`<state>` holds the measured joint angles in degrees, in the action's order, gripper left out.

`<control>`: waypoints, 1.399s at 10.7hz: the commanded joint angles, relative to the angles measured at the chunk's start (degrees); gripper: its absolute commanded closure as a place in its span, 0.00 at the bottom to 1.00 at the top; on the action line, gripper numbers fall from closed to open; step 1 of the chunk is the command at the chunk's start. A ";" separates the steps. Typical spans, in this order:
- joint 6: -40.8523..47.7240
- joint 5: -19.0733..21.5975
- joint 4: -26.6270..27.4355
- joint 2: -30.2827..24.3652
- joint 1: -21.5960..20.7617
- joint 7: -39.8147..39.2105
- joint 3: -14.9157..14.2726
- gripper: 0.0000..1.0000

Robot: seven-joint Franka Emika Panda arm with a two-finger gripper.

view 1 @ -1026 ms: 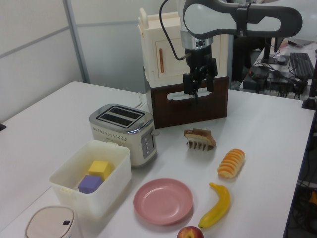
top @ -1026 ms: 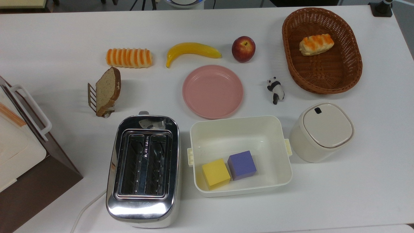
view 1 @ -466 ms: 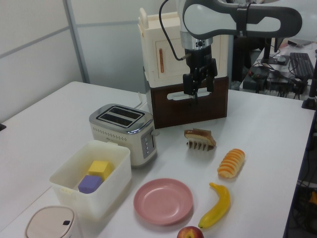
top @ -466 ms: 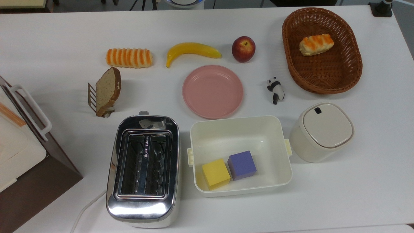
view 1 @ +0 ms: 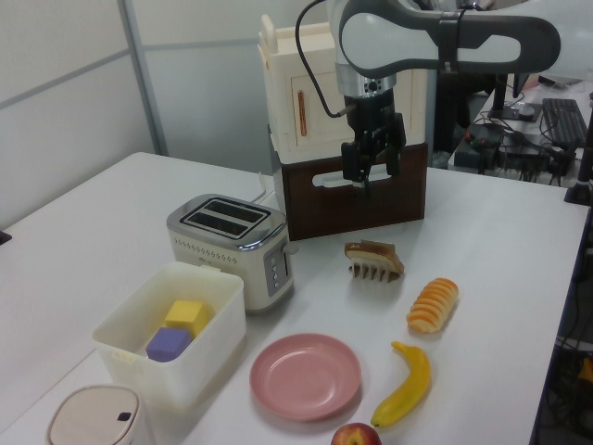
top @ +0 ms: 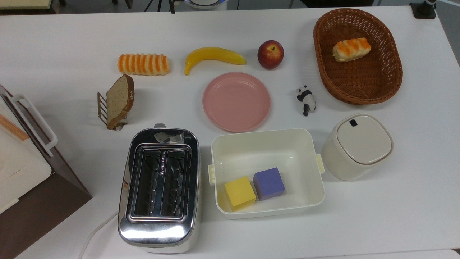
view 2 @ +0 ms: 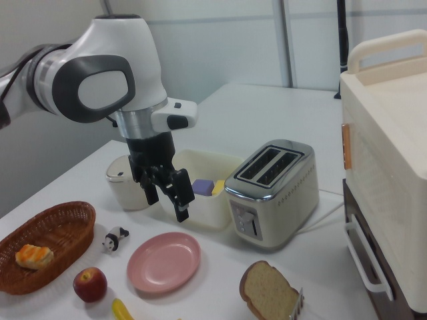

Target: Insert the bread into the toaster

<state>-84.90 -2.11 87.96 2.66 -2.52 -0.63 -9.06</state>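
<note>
The bread (top: pixel 120 96) is a tan speckled slice with a brown crust, leaning in a small metal rack behind the toaster; I also see the bread (view 1: pixel 371 250) in the left view and the bread (view 2: pixel 267 293) in the right view. The chrome two-slot toaster (top: pixel 159 187) stands with both slots empty, also seen as the toaster (view 1: pixel 232 243) and the toaster (view 2: pixel 270 193). My gripper (view 1: pixel 371 172) hangs open and empty in the air, well above the table and behind the bread in the left view. In the right view the gripper (view 2: pixel 167 205) hovers in front of the cream tub.
Around the bread lie a striped roll (top: pixel 143 64), a banana (top: pixel 214 55), an apple (top: pixel 270 54) and a pink plate (top: pixel 236 101). A cream tub (top: pixel 266 138) with two cubes sits beside the toaster. Further off are a wicker basket (top: pixel 359 97), a panda figure (top: pixel 306 99), a lidded pot (top: pixel 359 145) and a brown-and-cream cabinet (top: pixel 21 169).
The gripper has barely moved in the left view. Everything on the table is where it was.
</note>
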 commanded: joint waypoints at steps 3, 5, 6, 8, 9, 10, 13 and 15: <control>-4.74 1.05 1.16 0.68 -0.12 0.11 0.27 0.00; -7.64 1.05 1.60 0.77 -0.12 -0.33 0.27 0.00; -8.96 1.05 1.60 0.77 -0.03 -0.51 0.27 0.00; -10.63 -0.08 1.86 1.64 0.14 -3.39 0.18 0.00; -11.95 -1.13 2.04 2.78 0.14 -6.19 0.18 0.00; -12.57 -2.62 2.04 4.61 0.14 -7.70 0.10 0.00; -16.07 -5.36 3.87 6.39 -0.21 -8.07 0.18 0.00; -20.03 -7.64 6.69 7.52 -0.56 -8.16 0.18 0.00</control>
<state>-100.33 -7.10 90.32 10.70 -2.51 -7.60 -8.95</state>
